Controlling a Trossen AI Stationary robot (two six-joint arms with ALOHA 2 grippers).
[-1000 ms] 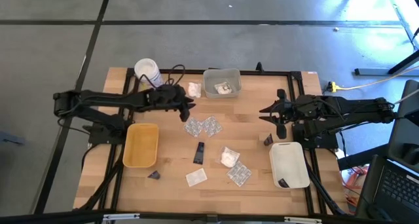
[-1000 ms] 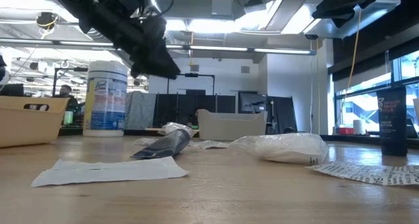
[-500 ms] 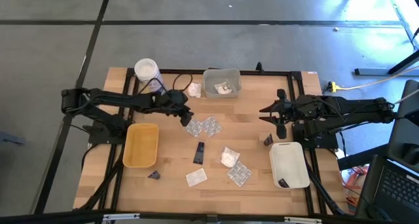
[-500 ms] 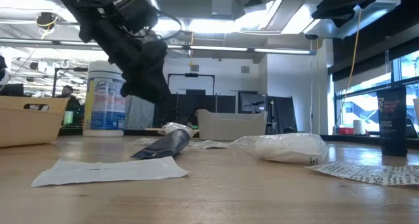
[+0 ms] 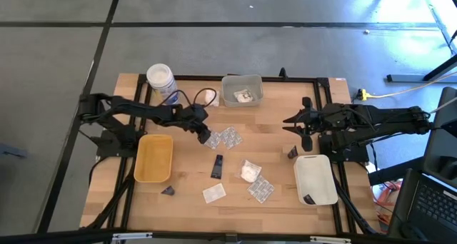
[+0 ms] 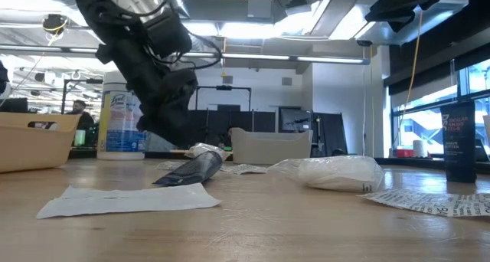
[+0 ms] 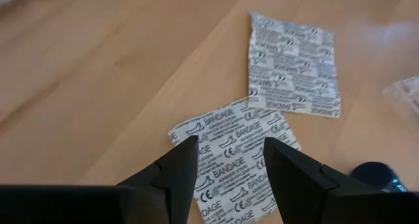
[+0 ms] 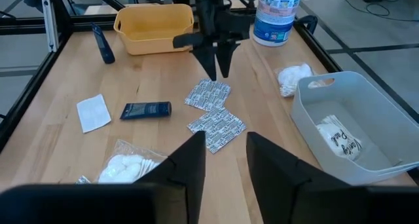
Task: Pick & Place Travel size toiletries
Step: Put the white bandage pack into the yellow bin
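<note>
From above, the left gripper point(image 5: 207, 135) hangs over the nearer of two bandage packs point(image 5: 211, 139), which lie side by side in the middle of the table point(image 5: 271, 123), beside the yellow tray point(image 5: 154, 158). The right gripper point(image 5: 289, 123) waits at the right side, above the white tray point(image 5: 315, 178). A dark tube point(image 5: 217, 165), a white packet point(image 5: 249, 171), a sachet point(image 5: 213, 193) and a third pack point(image 5: 261, 190) lie nearer the front edge, and a dark wedge point(image 5: 167, 190) sits below the yellow tray. In the low view the left arm point(image 6: 149, 63) comes down close to the table, behind the tube point(image 6: 190, 169). In the left wrist view the fingers point(image 7: 177, 171) stand apart, one on each side of a bandage pack point(image 7: 232, 155), holding nothing. In the right wrist view its own fingers point(image 8: 190, 160) are also spread and empty; farther off, the left gripper point(image 8: 218, 63) points down over the packs point(image 8: 208, 94).
</note>
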